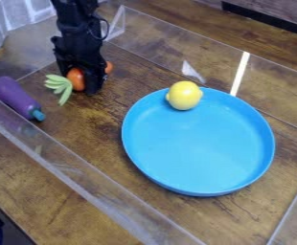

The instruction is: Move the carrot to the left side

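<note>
The carrot (76, 78) is a small orange toy with a light-green leafy top that points left toward the eggplant. It lies on the wooden table at the upper left. My black gripper (82, 78) comes straight down over it, and its fingers are shut on the orange body, hiding most of it. Only a patch of orange and the green leaves (59, 86) show beside the fingers.
A purple eggplant (15, 97) lies just left of the carrot's leaves. A large blue plate (202, 158) fills the middle right, with a yellow lemon (183, 94) at its far rim. Clear plastic panels stand around the work area.
</note>
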Robot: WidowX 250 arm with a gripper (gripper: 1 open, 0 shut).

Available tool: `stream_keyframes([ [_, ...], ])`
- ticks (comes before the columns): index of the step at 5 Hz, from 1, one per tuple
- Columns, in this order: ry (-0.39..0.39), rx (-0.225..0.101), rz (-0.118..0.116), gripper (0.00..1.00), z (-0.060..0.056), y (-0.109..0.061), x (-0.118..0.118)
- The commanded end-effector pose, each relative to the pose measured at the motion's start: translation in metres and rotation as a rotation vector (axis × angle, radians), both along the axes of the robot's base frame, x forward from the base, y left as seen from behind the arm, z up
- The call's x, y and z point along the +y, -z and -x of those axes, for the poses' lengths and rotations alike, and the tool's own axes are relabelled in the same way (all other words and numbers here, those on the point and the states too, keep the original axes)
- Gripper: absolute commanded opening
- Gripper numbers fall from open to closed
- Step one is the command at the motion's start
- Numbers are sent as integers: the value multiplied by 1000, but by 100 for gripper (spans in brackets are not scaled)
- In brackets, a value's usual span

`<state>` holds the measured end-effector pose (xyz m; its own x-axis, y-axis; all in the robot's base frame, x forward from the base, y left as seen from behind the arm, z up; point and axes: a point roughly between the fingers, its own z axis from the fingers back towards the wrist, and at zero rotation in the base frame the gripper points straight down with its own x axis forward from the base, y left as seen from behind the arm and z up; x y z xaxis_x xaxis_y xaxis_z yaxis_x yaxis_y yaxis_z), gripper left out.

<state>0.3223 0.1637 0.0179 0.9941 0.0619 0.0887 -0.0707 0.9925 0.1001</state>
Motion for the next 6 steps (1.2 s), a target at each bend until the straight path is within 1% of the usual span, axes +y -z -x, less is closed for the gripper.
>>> stream_keyframes([
  [1,-12,41,2,100,9,2,3],
  [2,-7,49,9,0,9,2,0],
  [3,-4,61,15,100,10,1,-3],
  [4,3,70,17,0,9,0,-6],
  [5,8,80,23,100,9,0,-9],
  [6,16,85,26,0,8,-1,-12],
])
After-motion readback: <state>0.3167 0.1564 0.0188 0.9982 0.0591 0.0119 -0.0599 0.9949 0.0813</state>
